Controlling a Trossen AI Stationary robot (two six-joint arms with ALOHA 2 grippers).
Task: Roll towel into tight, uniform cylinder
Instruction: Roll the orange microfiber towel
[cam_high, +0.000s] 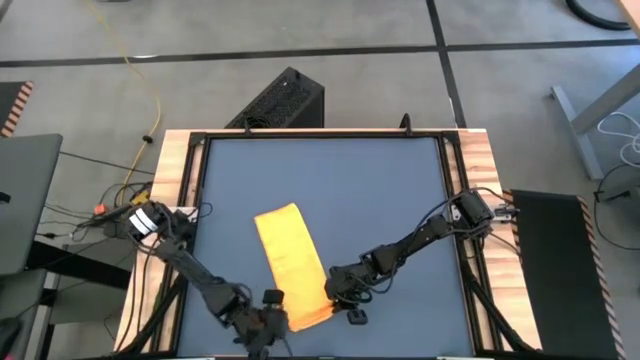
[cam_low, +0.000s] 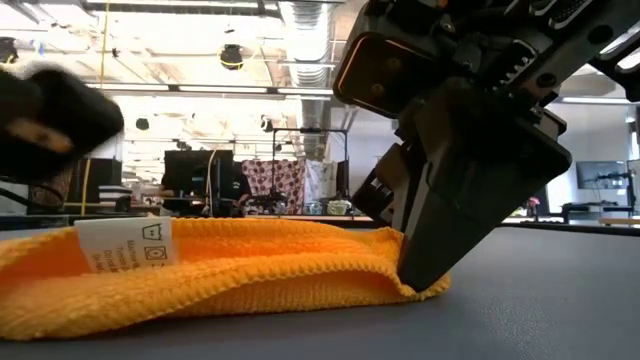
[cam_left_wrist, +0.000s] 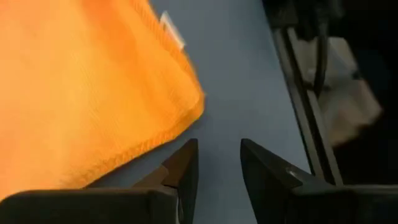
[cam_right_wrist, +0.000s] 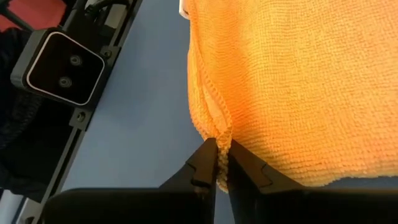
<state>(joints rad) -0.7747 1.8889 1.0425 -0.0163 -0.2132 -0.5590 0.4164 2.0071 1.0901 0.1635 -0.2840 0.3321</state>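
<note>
The yellow towel (cam_high: 292, 265) lies on the dark table as a folded strip, running from the table's middle toward its near edge. It carries a white care label (cam_low: 125, 245). My right gripper (cam_right_wrist: 222, 162) is shut on the towel's near right corner. My left gripper (cam_left_wrist: 217, 168) is open and empty, low over the table just beside the towel's near left corner (cam_left_wrist: 196, 102). In the high view my left gripper (cam_high: 268, 318) and my right gripper (cam_high: 335, 295) stand on either side of the towel's near end. My right gripper pinches the towel's near right corner (cam_right_wrist: 219, 138) between its two fingers, on the hemmed edges, where two layers show. The fingers (cam_low: 430, 265) slant down from the table's right side. The towel lies flat on the table, slack, with only that corner in the hold.
The low camera (cam_right_wrist: 59, 68) sits on the black frame at the table's near edge, close to both grippers. Bare table (cam_high: 380, 190) lies to the far side and right of the towel. A black box (cam_high: 285, 100) stands beyond the far edge.
</note>
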